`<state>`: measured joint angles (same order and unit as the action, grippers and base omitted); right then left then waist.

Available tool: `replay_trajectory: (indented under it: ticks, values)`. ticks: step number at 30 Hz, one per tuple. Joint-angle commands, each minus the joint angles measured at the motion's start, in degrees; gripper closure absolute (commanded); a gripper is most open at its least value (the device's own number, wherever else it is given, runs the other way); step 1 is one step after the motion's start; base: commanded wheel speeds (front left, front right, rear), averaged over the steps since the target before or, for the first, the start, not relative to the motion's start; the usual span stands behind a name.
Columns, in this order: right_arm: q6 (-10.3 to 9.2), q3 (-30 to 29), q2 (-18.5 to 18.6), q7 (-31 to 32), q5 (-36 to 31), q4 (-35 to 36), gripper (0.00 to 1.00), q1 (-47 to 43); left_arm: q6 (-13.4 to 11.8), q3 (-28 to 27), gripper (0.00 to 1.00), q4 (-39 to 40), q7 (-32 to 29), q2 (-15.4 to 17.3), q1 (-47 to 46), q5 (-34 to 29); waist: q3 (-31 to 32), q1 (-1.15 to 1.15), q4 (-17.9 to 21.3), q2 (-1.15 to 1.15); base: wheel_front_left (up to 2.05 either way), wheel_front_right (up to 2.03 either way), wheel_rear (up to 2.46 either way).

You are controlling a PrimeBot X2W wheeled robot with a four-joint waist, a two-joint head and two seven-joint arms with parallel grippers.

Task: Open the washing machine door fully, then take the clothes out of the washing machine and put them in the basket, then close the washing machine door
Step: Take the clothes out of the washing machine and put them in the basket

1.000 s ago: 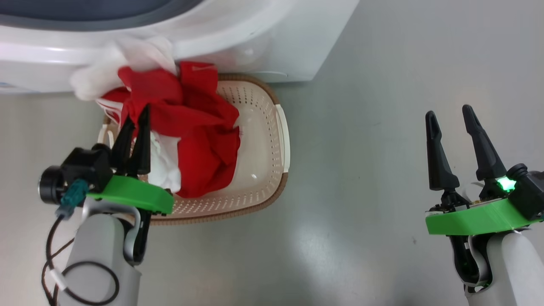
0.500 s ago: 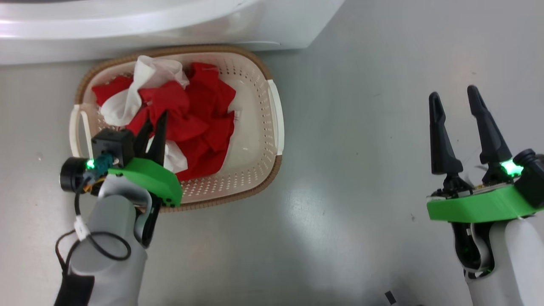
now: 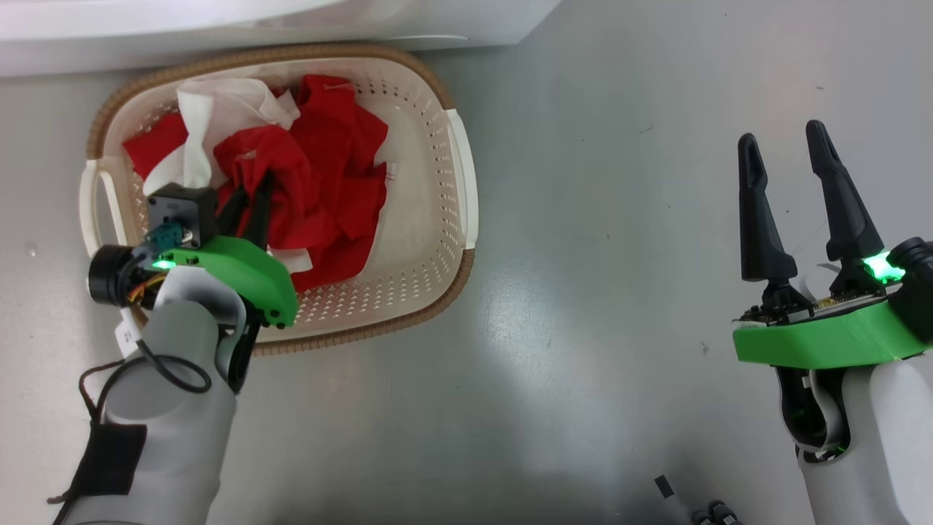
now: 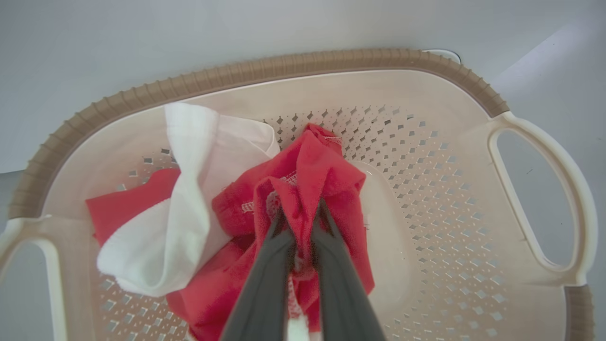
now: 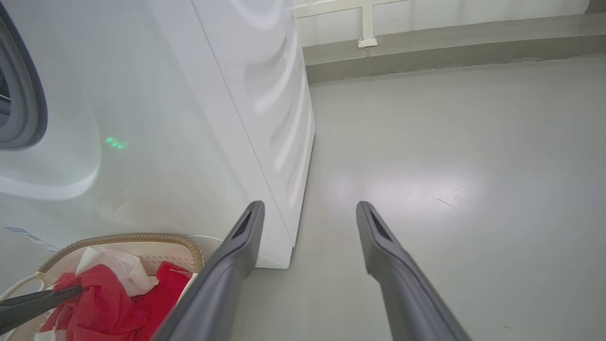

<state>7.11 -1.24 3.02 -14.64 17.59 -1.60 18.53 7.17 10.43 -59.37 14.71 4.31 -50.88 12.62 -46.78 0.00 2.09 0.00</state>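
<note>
The cream basket [image 3: 459, 219] with its brown rim stands on the floor against the washing machine [image 3: 219, 29]. Red and white clothes [image 3: 328, 168] lie bunched inside it. My left gripper [image 3: 249, 198] reaches down into the basket and is shut on a fold of the red clothes [image 4: 307, 170], pinched between its fingertips [image 4: 284, 237]. My right gripper [image 3: 783, 138] hangs open and holds nothing over the bare floor, far to the right of the basket. The right wrist view has the machine's white front [image 5: 189, 118], its grey ring [image 5: 26, 94] and the basket [image 5: 142, 237]. The washing machine door is out of view.
Grey glossy floor [image 3: 583, 328] spreads between the basket and my right arm. The machine's corner [image 5: 284, 255] stands just ahead of the right gripper [image 5: 310, 208]. A low wall ledge [image 5: 450, 42] runs along the far side of the floor.
The head camera has tilted down. My left gripper has lowered the red and white clothes from the machine's front into the basket, still gripping them. The right gripper stays open and still.
</note>
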Motion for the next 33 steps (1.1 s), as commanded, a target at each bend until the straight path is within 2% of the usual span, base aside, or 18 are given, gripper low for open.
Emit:
replay_trajectory:
  ticks: [1, 4, 5, 6, 7, 8, 20, 33]
  values:
    - [0.37, 1.17, -0.14, -0.36, -0.28, 1.49, 0.0, -0.3, 0.31, -0.9, 0.89, 0.31, 0.29, 1.83, 0.81, 0.56, -0.03, 0.0, 0.04, 0.0, 0.0, 0.0, 0.0]
    - [0.37, 1.01, -0.14, -0.36, -0.37, 1.42, 0.0, -0.18, 0.31, -0.71, 0.62, -0.2, 0.29, 1.76, 0.26, 0.88, 0.1, 0.0, -0.02, 0.0, 0.0, 0.0, 0.0]
    - [0.37, 0.98, -0.14, -0.36, -0.38, 1.4, 0.0, -0.14, 0.31, -0.72, 0.49, -0.26, 0.29, 1.74, 0.21, 0.99, 0.21, 0.0, -0.06, 0.0, 0.0, 0.0, 0.0]
    - [0.37, 0.98, -0.14, -0.36, -0.38, 1.38, 0.0, -0.12, 0.32, -0.78, 0.23, -0.3, 0.29, 1.74, 0.21, 1.09, 0.33, 0.0, -0.11, 0.0, 0.0, 0.0, 0.0]
    - [0.37, 0.98, -0.14, -0.36, -0.39, 1.34, 0.0, -0.11, 0.32, -0.8, 0.07, -0.34, 0.29, 1.74, 0.27, 1.18, 0.49, 0.0, -0.17, 0.0, 0.0, 0.0, 0.0]
    - [0.37, 0.98, -0.14, -0.36, -0.39, 1.27, 0.0, -0.12, 0.32, -0.85, 0.0, -0.35, 0.29, 1.74, 0.4, 1.28, 0.72, 0.0, -0.25, 0.0, 0.0, 0.0, 0.0]
    - [0.37, 1.49, -0.14, -0.36, -0.39, -0.05, 0.0, -0.98, 0.32, -2.34, 0.0, 3.07, 0.29, 1.97, 4.75, 1.97, 6.88, 0.0, -0.98, 0.0, 0.0, 0.0, 0.0]
    - [0.37, 1.83, -0.14, -0.36, -0.24, -2.37, 0.0, -4.51, 0.32, -4.21, 0.0, 13.23, 0.29, 2.72, 13.47, 1.92, 17.7, 0.0, -1.76, 0.0, 0.0, 0.0, 0.0]
